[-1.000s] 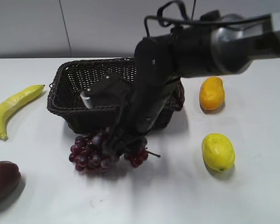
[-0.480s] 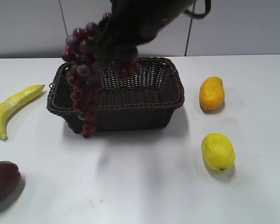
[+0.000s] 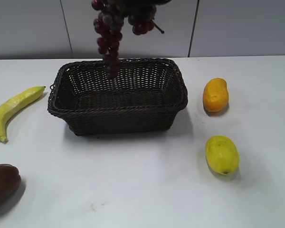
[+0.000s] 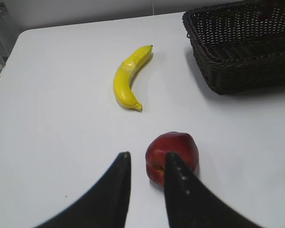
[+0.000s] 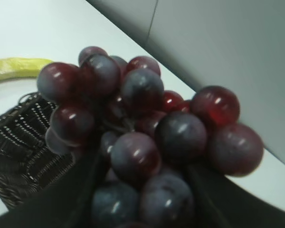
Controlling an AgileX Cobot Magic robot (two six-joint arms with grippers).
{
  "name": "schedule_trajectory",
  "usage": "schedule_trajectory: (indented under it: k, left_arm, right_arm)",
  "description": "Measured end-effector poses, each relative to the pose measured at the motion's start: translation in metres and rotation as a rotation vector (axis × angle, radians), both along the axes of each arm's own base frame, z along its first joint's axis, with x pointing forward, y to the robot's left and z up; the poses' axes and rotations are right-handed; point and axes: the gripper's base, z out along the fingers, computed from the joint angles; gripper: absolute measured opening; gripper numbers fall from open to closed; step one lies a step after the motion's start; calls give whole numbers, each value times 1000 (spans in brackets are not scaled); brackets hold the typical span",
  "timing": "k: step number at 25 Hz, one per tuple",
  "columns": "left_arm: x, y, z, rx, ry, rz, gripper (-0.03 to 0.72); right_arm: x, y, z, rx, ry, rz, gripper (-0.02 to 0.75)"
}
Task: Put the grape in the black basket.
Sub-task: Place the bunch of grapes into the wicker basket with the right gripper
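Note:
The grape (image 3: pixel 113 28) is a bunch of dark red and purple berries hanging from the top edge of the exterior view, above the back of the black basket (image 3: pixel 118 110). In the right wrist view the grape (image 5: pixel 147 142) fills the frame between my right gripper's (image 5: pixel 142 190) dark fingers, which are shut on it. A corner of the black basket (image 5: pixel 19 156) shows below left. The right gripper itself is above the exterior view's top edge. My left gripper (image 4: pixel 145 159) is open and empty, well above the table, with a red fruit (image 4: pixel 173 154) in its view.
A yellow banana (image 3: pixel 12 110) lies left of the basket. A dark maroon fruit (image 3: pixel 2 183) sits at the front left. An orange mango (image 3: pixel 215 95) and a yellow lemon (image 3: pixel 222 154) lie right of the basket. The basket's corner (image 4: pixel 237 52) shows in the left wrist view.
My right gripper lifted the grape from the table in front of the basket, up and back. The arm has left the exterior view and the bunch now hangs above the basket.

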Motion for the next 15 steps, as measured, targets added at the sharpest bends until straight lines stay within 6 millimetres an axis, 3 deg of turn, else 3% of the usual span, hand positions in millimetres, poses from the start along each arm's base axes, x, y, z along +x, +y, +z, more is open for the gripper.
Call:
schedule_trajectory:
  k: [5,10,15]
  left_arm:
    - [0,0,0,0,0,0,228]
    - [0,0,0,0,0,0,228]
    - [0,0,0,0,0,0,228]
  right_arm:
    - [25,9,-64,-76,105,-19,296]
    - [38,19,-122,-121,202,-29,296]
    - [40,22,-140,-99,257,-45,326]
